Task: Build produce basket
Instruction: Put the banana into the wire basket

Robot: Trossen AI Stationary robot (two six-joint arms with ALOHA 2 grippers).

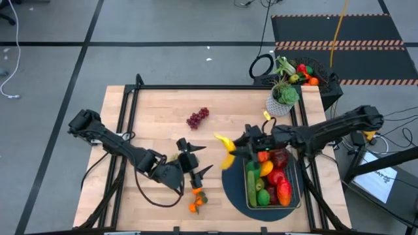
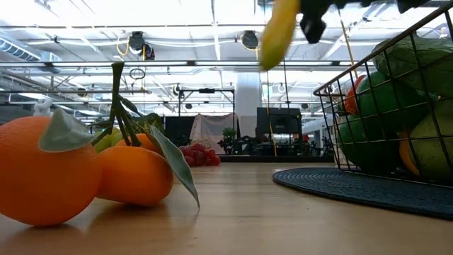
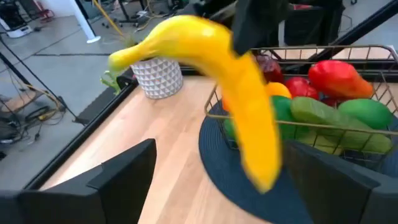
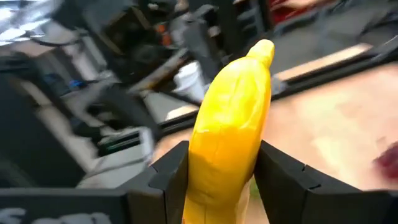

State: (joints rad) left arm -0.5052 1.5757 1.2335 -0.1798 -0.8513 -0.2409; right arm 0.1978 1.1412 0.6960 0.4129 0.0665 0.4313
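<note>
Banana (image 4: 231, 130) seemingly clamped in right pincer (image 4: 221, 168) beside basket (image 1: 249, 186).

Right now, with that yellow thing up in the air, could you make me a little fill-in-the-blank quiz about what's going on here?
1. The right gripper is shut on the ____.
2. The basket stands on a dark round ____.
3. The left gripper hangs open above the table, holding ____.
4. The purple grapes lie on the bare ____, outside the basket.

Missing words: banana; mat; nothing; table
</note>
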